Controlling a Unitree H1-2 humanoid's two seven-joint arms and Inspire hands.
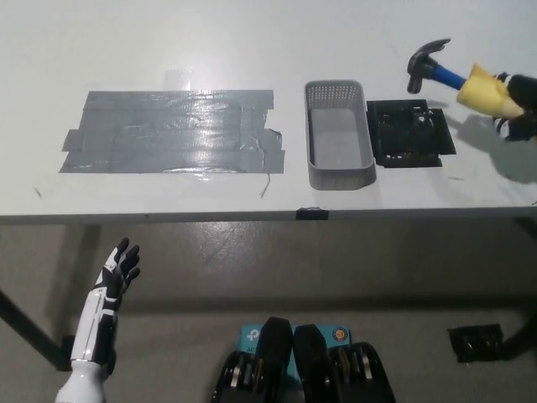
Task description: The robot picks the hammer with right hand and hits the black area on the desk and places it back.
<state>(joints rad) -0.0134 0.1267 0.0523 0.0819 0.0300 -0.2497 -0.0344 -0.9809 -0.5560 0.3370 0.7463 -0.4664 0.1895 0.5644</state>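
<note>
Right robot hand (518, 105) clamped on hammer (453, 77).

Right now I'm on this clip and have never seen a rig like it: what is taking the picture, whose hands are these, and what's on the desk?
The picture comes from a camera on a humanoid robot's head, looking steeply down at a white desk. At the right edge, the black right robot hand holds a hammer by its yellow grip; the dark head is lifted above the desk. The white left robot hand hangs idle at lower left, below the desk edge, fingers apart and holding nothing. On the desk lie a broad patch of grey tape, an empty grey basket, and beside it, to the picture's right, a small black square area. The hammer head is just above that square in the picture.
</note>
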